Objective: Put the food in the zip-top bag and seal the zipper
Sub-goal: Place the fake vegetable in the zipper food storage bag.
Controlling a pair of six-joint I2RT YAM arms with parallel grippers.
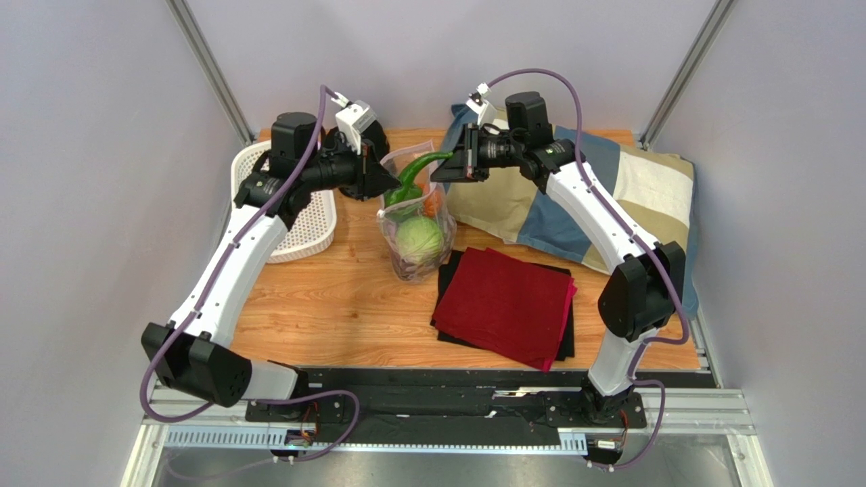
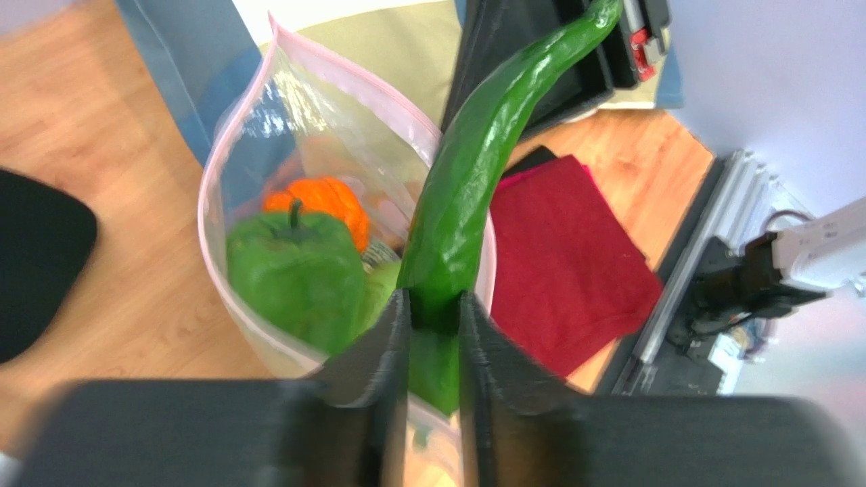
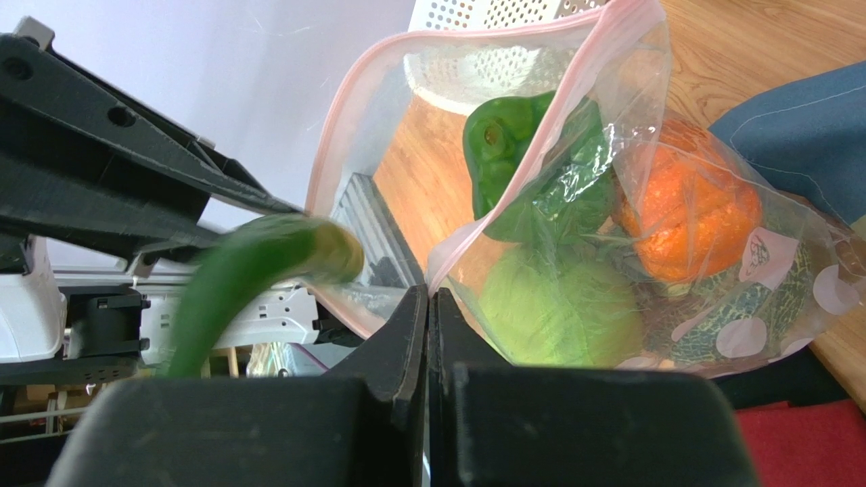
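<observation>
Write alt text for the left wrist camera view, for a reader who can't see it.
The left claw grips a long green pepper at the open mouth of a clear zip-top bag edged by a pale pink zipper. Inside the bag lie a green bell pepper and an orange pumpkin; a red cloth lies on the wooden table beyond.

Two peppers (image 2: 462, 203), one pumpkin (image 2: 323, 203), one cabbage (image 1: 419, 240)

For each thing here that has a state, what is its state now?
zip-top bag: open, upright
zipper: unsealed
long green pepper: gripped at the bag mouth
left gripper: shut on the long green pepper
right gripper: shut on the bag rim
bell pepper: inside the bag
pumpkin: inside the bag
cabbage: inside the bag
</observation>
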